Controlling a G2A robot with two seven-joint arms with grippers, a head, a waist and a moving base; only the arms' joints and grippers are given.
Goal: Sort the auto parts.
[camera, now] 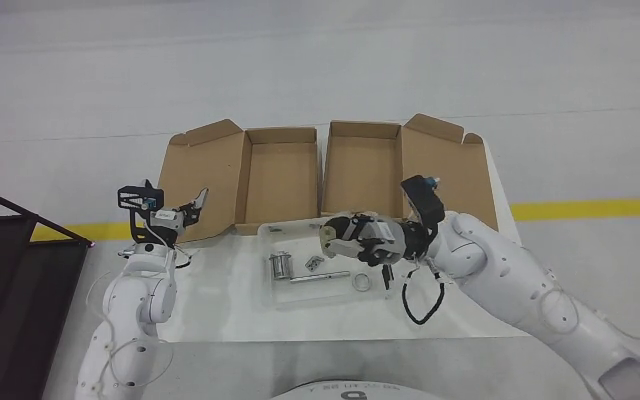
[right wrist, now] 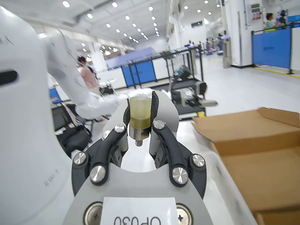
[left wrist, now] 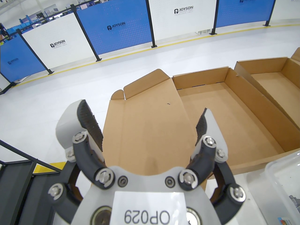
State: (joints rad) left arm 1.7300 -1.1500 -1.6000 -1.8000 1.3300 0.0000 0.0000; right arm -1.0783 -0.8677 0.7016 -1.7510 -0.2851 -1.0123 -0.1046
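The right hand (camera: 328,237) (right wrist: 140,108) is closed on a bumper (right wrist: 139,113), a pale yellow rubber cylinder on a metal base with a short threaded stud. Its two pads grip the rubber on either side, and the stud end points back toward the wrist. In the top view, this hand hangs over the far middle of a clear tray (camera: 300,231) at the centre of the desk (camera: 230,300).

In the tray lie a metal cylinder (camera: 280,265), a thin rod (camera: 320,277), a ring (camera: 361,283) and a small part (camera: 313,263) that is too small to make out.

Two open cardboard boxes stand side by side just beyond the tray: the left box (camera: 283,180) (left wrist: 222,113) and the right box (camera: 360,175) (left wrist: 276,80).

The left hand (camera: 192,208) (left wrist: 146,120) is spread wide and holds nothing. It sits at the left of the desk, over the left box's flattened outer flap (left wrist: 145,118).
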